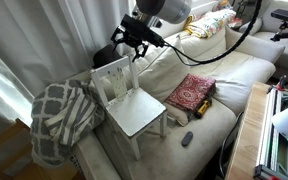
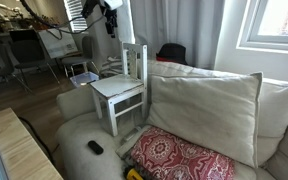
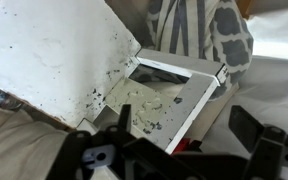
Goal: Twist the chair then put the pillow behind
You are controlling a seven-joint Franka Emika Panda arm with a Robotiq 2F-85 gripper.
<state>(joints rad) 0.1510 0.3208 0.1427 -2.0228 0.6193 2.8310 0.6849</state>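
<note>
The small white chair (image 1: pixel 132 100) stands on the sofa seat and shows in both exterior views (image 2: pixel 122 90). In the wrist view its seat (image 3: pixel 54 50) and its slatted back (image 3: pixel 179 85) fill the frame. My gripper (image 1: pixel 134 45) hovers just above the top rail of the chair's back, high in an exterior view (image 2: pixel 109 20). Its fingers (image 3: pixel 183 120) are spread open, with the top rail lying between them below, and hold nothing. The large cream pillow (image 2: pixel 204 105) leans upright against the sofa back, beside the chair.
A grey-and-white lattice throw (image 1: pixel 59 115) hangs over the sofa arm next to the chair. A small red patterned cushion (image 1: pixel 191 93) (image 2: pixel 179 155) and a dark remote (image 1: pixel 187 138) lie on the seat. A wooden table edge (image 2: pixel 19 150) runs along the sofa front.
</note>
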